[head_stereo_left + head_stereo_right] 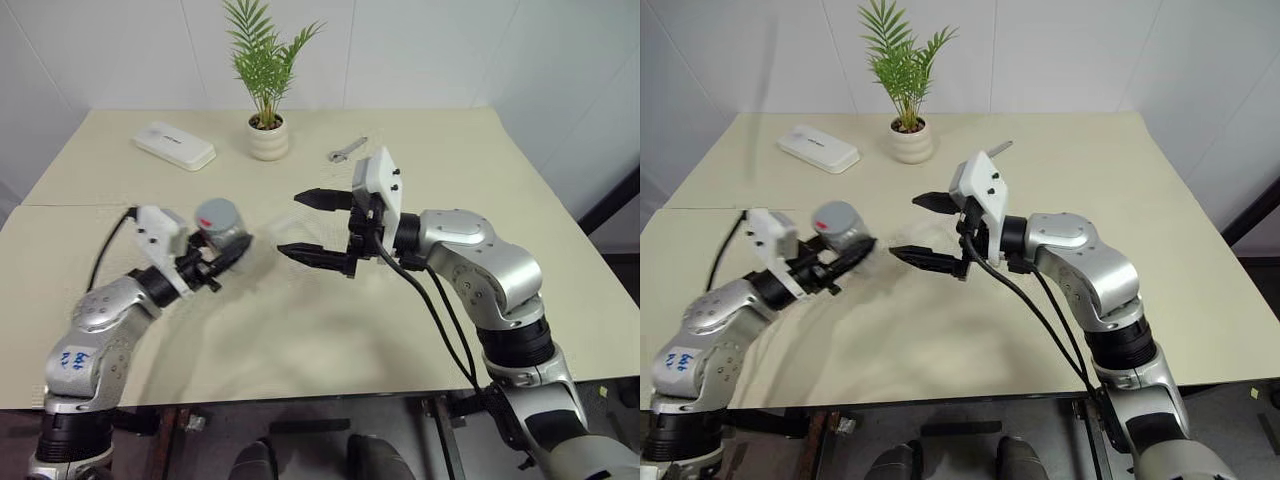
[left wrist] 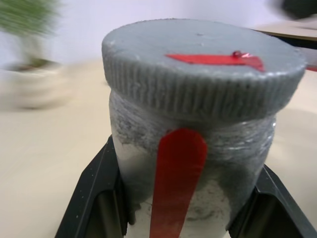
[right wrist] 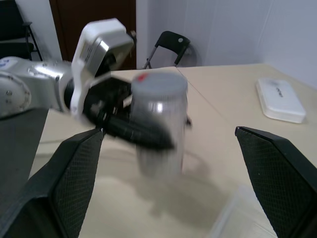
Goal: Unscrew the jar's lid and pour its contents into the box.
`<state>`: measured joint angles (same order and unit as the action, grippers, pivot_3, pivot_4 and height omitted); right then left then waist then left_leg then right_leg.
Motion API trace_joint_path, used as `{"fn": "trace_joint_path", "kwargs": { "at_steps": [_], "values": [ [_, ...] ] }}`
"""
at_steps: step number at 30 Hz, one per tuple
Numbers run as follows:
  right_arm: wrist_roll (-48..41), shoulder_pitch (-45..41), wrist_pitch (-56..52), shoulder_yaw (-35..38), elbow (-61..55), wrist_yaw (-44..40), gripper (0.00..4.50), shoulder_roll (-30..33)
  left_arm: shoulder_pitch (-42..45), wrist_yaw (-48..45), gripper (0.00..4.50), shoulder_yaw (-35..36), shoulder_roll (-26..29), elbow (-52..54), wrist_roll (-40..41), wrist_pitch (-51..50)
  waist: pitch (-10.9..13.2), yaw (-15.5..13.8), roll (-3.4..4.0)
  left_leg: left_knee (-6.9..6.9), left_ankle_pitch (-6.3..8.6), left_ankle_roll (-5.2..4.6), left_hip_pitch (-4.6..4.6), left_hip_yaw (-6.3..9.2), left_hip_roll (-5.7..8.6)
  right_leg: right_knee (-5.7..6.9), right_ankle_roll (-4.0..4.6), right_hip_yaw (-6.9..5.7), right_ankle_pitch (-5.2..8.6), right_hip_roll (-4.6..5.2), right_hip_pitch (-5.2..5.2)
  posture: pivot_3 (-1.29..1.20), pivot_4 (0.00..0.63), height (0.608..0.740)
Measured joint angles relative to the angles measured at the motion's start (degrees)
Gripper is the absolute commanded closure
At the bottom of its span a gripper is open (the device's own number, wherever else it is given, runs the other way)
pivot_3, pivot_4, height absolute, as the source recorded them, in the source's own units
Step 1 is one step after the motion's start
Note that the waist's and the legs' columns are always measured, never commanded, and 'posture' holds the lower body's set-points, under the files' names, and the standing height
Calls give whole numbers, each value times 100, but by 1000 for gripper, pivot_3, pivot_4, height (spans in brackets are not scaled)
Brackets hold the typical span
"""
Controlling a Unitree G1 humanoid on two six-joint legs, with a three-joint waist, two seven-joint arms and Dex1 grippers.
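My left gripper [image 1: 228, 245] is shut on the jar [image 1: 222, 226], a small grey translucent cylinder with a red mark, held upright above the table's left part. The grey ribbed lid [image 2: 198, 64] sits on top of the jar [image 2: 130, 153], and its black fingers [image 2: 94, 198] clamp the jar's lower body. The contents are hidden inside. My right gripper [image 1: 289, 223] stands open just right of the jar, pointing at it, with nothing between its fingers [image 3: 74, 168]. A pale clear edge [image 3: 235, 213] on the table below the right gripper looks like the box.
A white plant pot [image 1: 268, 137] with a palm stands at the back middle of the beige table [image 1: 520, 200]. A flat white case [image 1: 174, 145] lies to its left and a small wrench [image 1: 347, 150] to its right. A folding chair [image 3: 171, 42] stands beyond the table.
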<state>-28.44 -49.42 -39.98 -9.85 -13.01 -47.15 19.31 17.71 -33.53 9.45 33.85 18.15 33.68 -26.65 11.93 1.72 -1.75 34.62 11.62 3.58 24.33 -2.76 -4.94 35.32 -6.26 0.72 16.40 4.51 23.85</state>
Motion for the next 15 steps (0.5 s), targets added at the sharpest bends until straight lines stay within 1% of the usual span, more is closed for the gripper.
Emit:
{"fn": "trace_joint_path", "kwargs": {
  "at_steps": [3,9,15],
  "values": [
    [30,-82,-61,-108,27,127,0,-116,25,-254,2579,-211,-42,103,93,-86,0,2,0,-4,0,0,0,-5,-2,7,-3,1,2,-3,10,0,150,740],
    [118,-98,-49,-257,82,303,0,-443,177,-435,2579,-296,-47,101,94,-183,0,3,0,4,-1,-1,0,-5,-4,21,-4,3,3,-7,13,0,150,740],
    [238,-100,-20,-337,183,402,0,-571,192,-459,2579,-305,-122,110,94,-316,0,-4,0,4,-1,-1,0,-6,-4,21,-3,4,3,-7,14,0,150,740]
  ]
}}
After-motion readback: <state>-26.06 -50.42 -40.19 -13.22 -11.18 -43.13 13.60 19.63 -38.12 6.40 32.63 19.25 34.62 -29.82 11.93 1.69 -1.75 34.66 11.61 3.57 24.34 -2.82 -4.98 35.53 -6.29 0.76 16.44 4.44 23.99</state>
